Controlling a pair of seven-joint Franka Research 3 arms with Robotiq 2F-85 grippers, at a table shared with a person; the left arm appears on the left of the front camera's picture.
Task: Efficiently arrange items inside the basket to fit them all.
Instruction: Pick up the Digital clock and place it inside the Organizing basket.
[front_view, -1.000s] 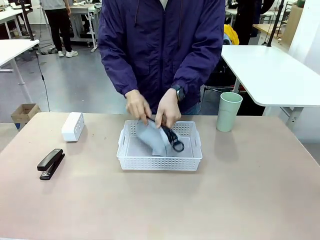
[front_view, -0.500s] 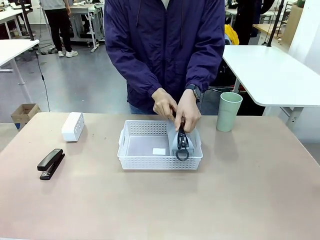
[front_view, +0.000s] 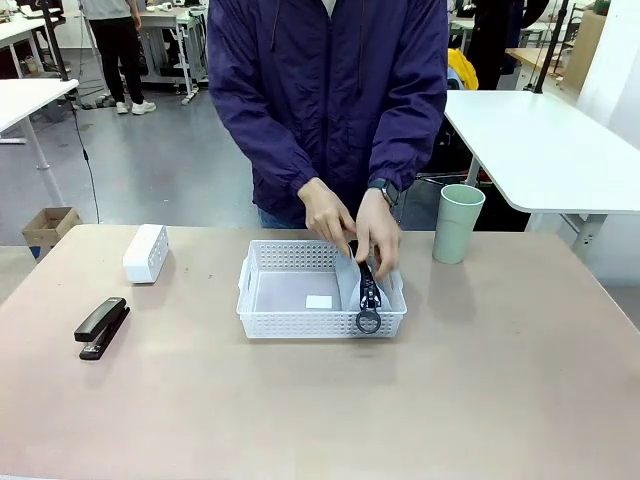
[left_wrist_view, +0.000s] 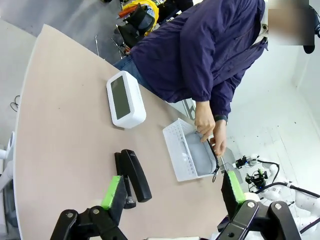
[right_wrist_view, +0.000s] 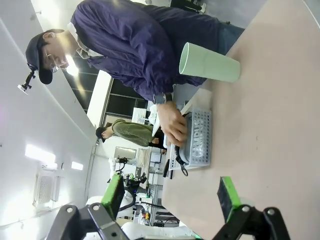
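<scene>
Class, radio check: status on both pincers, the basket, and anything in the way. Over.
Open and empty: left pincer, right pincer. Person's hands on pouch at right end of basket. Outside: box, stapler, cup.

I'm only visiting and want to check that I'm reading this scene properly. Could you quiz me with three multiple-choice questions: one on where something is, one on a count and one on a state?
1. Where in the basket is the grey pouch?
A) flat in the middle
B) at the right end
C) draped over the left wall

2. How many items sit on the table outside the basket?
A) one
B) two
C) three

3. How do the left gripper's jaws stand?
A) open and empty
B) shut and empty
C) clamped on the basket

Answers:
1 B, the person holds it against that end with both hands.
2 C, the white box, stapler and cup are outside.
3 A, its green pads stand wide apart with nothing between them.
</scene>
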